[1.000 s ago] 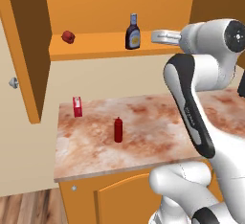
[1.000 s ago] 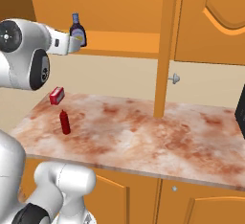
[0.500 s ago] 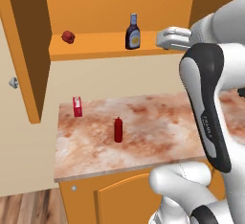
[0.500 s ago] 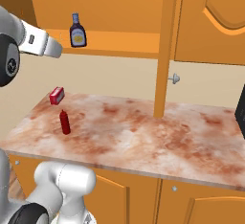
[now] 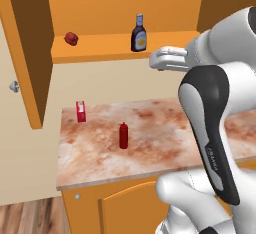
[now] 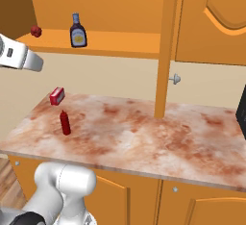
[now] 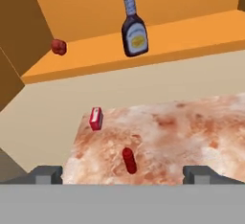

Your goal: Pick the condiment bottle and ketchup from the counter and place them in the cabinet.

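Standing upright on the wide shelf of the orange-brown wooden wall cabinet, the dark brown-purple condiment bottle with a grey cap and yellowish label is just up and to the left of the white hand. Below the hand and further left, the slim all-red ketchup squeeze bottle stands on the mottled reddish-brown marble-look counter, near a small red-and-white carton.

From the right base, the hand hangs below and left of the condiment bottle, with the ketchup under it.

Looking along the hand, its fingers are spread fully apart with nothing between them; the ketchup stands some way off down on the counter, the condiment bottle no farther away up on the shelf beside a small round red object.
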Tool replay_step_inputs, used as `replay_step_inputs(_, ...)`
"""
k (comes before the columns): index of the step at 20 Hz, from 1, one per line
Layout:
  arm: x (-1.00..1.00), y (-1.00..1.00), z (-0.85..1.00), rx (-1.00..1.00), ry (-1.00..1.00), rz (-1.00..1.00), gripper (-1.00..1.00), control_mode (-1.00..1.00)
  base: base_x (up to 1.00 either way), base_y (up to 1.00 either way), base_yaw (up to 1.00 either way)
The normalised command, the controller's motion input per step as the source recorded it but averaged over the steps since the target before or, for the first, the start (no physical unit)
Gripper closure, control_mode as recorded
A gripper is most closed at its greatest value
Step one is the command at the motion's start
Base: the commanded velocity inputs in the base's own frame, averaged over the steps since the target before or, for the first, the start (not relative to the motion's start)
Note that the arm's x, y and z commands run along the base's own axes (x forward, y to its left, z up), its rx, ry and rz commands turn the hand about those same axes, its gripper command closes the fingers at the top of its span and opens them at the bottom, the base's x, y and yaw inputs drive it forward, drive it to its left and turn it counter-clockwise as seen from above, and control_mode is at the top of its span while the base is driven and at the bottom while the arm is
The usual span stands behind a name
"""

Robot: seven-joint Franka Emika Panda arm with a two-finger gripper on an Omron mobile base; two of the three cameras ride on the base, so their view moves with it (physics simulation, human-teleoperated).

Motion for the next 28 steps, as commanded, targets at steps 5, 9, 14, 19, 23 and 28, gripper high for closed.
replay_step_inputs(5, -0.10, 0.06, -0.45, 0.00, 0.10, 0.14, -1.00, -1.00, 0.00, 0.00, 0.00)
replay_step_inputs(9, -0.16, 0.14, -0.37, -0.01, 0.19, 0.12, -1.00, -1.00, 0.00, 0.00, 0.00)
replay_step_inputs(14, -0.16, 0.12, -0.22, -0.01, 0.15, 0.04, -1.00, -1.00, 0.00, 0.00, 0.00)
replay_step_inputs(19, -0.30, 0.00, -0.16, 0.00, 0.11, 0.01, -1.00, -1.00, 0.00, 0.00, 0.00)
replay_step_inputs(23, -0.30, 0.00, -0.26, 0.00, 0.08, 0.00, -1.00, -1.00, 0.00, 0.00, 0.00)
replay_step_inputs(28, -0.12, 0.00, -0.30, -0.05, 0.00, 0.00, -1.00, -1.00, 0.00, 0.00, 0.00)
